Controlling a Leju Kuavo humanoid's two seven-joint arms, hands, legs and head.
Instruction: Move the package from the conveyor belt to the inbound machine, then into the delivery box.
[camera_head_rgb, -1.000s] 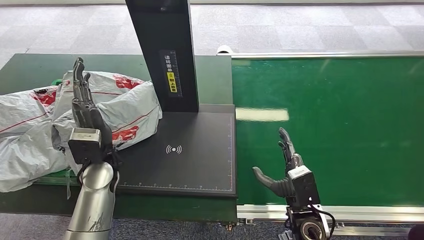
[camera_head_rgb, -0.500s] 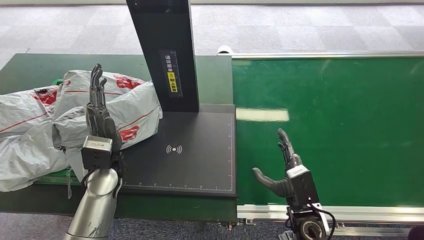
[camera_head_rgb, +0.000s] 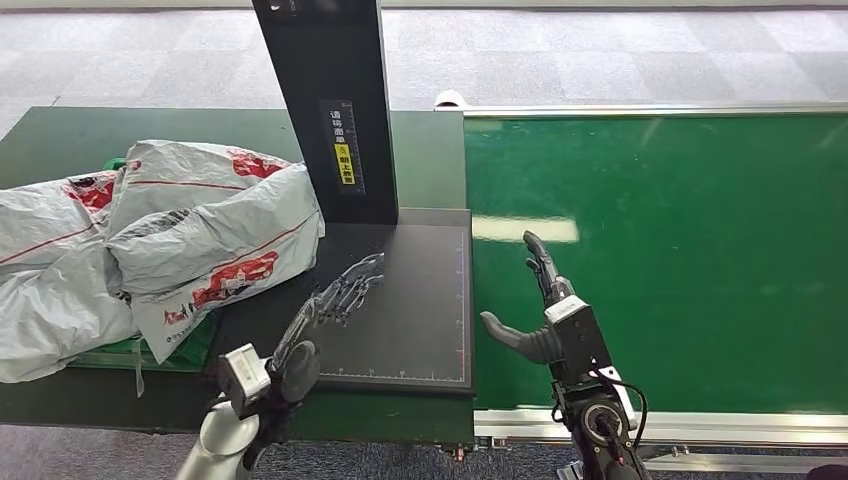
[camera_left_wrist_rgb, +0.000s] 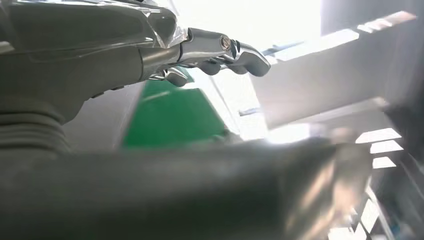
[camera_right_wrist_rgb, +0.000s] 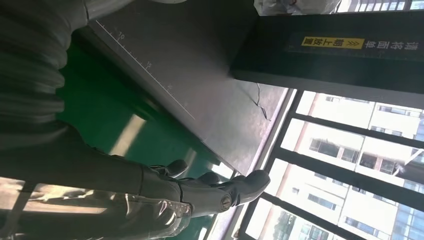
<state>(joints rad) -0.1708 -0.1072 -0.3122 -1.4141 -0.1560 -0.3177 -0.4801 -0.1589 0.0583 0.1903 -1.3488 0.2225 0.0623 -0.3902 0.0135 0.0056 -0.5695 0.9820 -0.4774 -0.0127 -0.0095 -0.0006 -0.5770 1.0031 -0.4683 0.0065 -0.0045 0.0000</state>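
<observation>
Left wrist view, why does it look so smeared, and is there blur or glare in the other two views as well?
Left wrist view: heavy motion smear across the lower half, window light blown out white. Head view: the left hand is ghosted by motion over the black scanner platform; a bright glare bar lies on the green conveyor belt. Right wrist view: sharp, with bright windows behind.

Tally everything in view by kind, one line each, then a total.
Grey mailer bags, piled left of the scanner: at least 2; the heap hides any more
Black scanner platform with post: 1
Green conveyor belt: 1
Robot hands: 2, left hand over the platform, right hand over the belt, both holding nothing
Total: 6
</observation>
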